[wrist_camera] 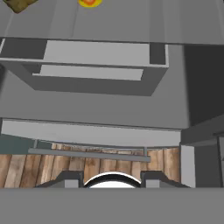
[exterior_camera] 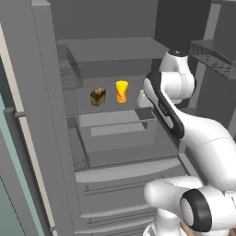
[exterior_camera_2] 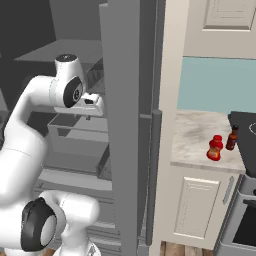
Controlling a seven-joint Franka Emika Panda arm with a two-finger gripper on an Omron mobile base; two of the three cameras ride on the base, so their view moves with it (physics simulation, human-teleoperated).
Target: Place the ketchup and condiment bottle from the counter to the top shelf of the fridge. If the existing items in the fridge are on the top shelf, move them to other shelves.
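The ketchup (exterior_camera_2: 215,148) and the slim dark condiment bottle (exterior_camera_2: 231,138) stand side by side on the counter (exterior_camera_2: 192,135), right of the fridge (exterior_camera_2: 125,100). Inside the open fridge, the existing items, a brown lump (exterior_camera: 97,96) and a yellow cup (exterior_camera: 121,91), sit on a grey shelf (exterior_camera: 73,103) beneath the top shelf (exterior_camera: 115,48). My gripper (exterior_camera_2: 89,113) hangs just in front of the fridge's shelves, to the right of the cup and points down. In the hand view its fingertips (wrist_camera: 70,177) stand apart with nothing between them, and the lump (wrist_camera: 19,4) and cup (wrist_camera: 89,2) lie at the upper edge.
A grey drawer (exterior_camera: 115,124) juts out below the items' shelf, ahead of my hand. The fridge door with its long bar handle (exterior_camera_2: 155,150) stands between the arm and the counter. A black stovetop (exterior_camera_2: 247,130) borders the bottles on the right.
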